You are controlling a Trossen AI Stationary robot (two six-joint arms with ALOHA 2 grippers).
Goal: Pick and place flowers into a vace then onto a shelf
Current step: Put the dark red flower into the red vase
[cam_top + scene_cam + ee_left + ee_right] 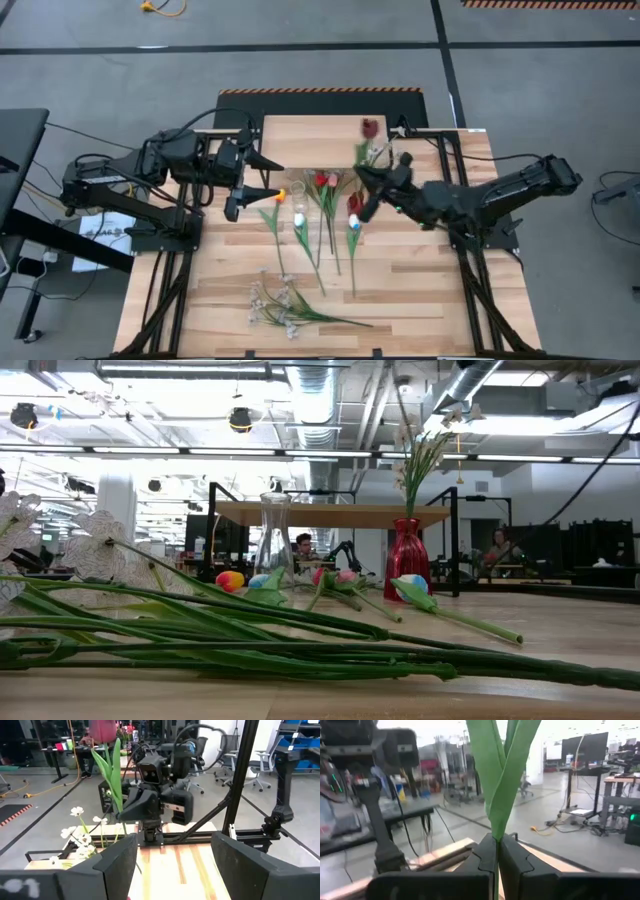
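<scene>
High view: right pincer (pixel 362 190) sits just at 3 o'clock of the middle of the plank-patterned wooden table (pixel 430 280), clamped on the green stem of a pink-red artificial tulip (pixel 502 765); the right wrist view shows both fingers pressed together on the stem with the leaves rising straight above them. Left pincer (pixel 268 176) is at 9 o'clock of the middle, fingers apart, empty, facing the held tulip. Remaining long-stemmed tulips, red, orange-yellow and white (pixel 325 215), lie flat between the two arms; a branching spray of small white-lilac blossoms (pixel 285 305) lies toward 6 o'clock. Low view: a tall clear glass vase (pixel 275 540) stands empty, a red glass vase (pixel 407 560) already carries a white spray, and the small light-wood shelf on black legs (pixel 340 514) stands behind both, toward 12 o'clock. Judgement: step in hand is carrying this tulip to a vase mouth, possibly with the left pincer steadying or taking the stem. To do it well: keep the stem vertical, bring its lower end directly over the mouth before lowering, and lower slowly so the leaves do not snag the rim. Grip is around mid-stem, so a good length hangs below; cannot tell how much. Release only once the stem rests inside. Risk: tipping the light vase.
</scene>
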